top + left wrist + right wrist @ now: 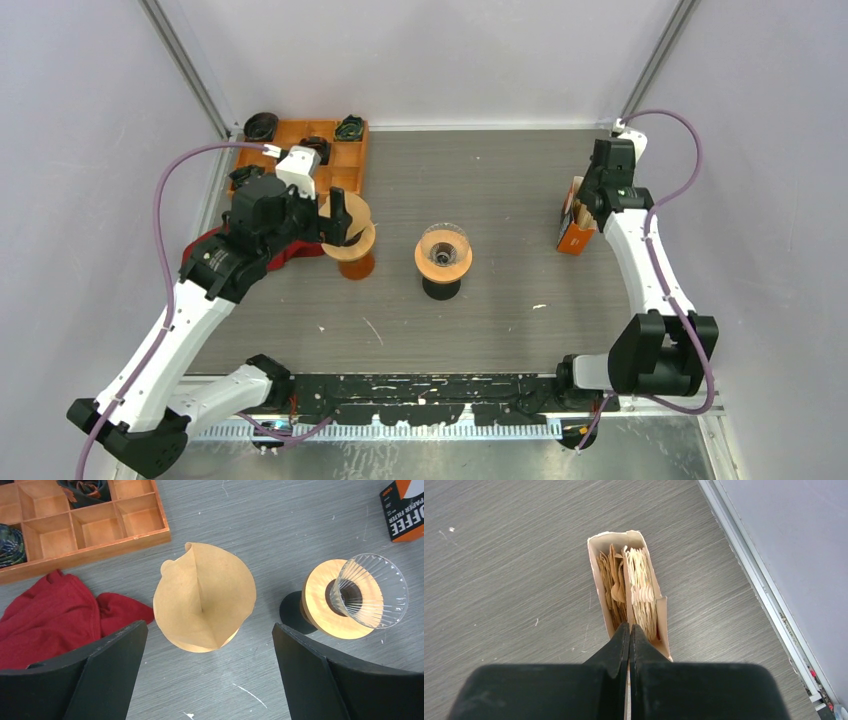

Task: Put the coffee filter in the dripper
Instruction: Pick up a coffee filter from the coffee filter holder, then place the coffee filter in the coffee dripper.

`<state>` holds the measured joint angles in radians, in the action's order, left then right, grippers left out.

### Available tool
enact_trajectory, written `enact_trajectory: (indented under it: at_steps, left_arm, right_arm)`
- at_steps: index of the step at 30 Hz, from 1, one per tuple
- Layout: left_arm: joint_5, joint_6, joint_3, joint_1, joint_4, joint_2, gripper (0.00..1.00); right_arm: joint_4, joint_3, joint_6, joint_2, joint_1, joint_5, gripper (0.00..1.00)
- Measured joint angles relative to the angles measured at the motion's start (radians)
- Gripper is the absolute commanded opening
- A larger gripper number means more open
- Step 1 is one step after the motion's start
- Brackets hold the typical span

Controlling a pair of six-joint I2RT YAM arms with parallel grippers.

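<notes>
Hovering left pincer [209,626] (spread wide), filter [202,595] beneath

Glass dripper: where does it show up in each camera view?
Top external: dripper at table centre.
Left wrist: dripper at far right.
Right wrist: not in view.
Shared landmark: filter box, visible in all three views.

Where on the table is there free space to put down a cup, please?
Bare table lies between the glass dripper and the filter box, and in front of the dripper. The left is crowded: tray, red cloth, paper filter.
</notes>
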<state>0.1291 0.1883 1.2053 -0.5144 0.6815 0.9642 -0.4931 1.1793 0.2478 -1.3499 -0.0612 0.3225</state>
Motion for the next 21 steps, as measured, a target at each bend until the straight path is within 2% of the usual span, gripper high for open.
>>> enact_trajectory:
  at_steps: [10,21]
  left_arm:
    - [-0.062,0.021,0.000,0.014,-0.012,0.008,0.99]
    - [-0.216,0.116,0.000,0.014,-0.021,0.036,0.99]
  right_arm:
    - [-0.077,0.045,0.013,0.111,0.049,-0.029,0.01]
    - [-0.137,0.113,-0.006,0.166,0.271,-0.101,0.01]
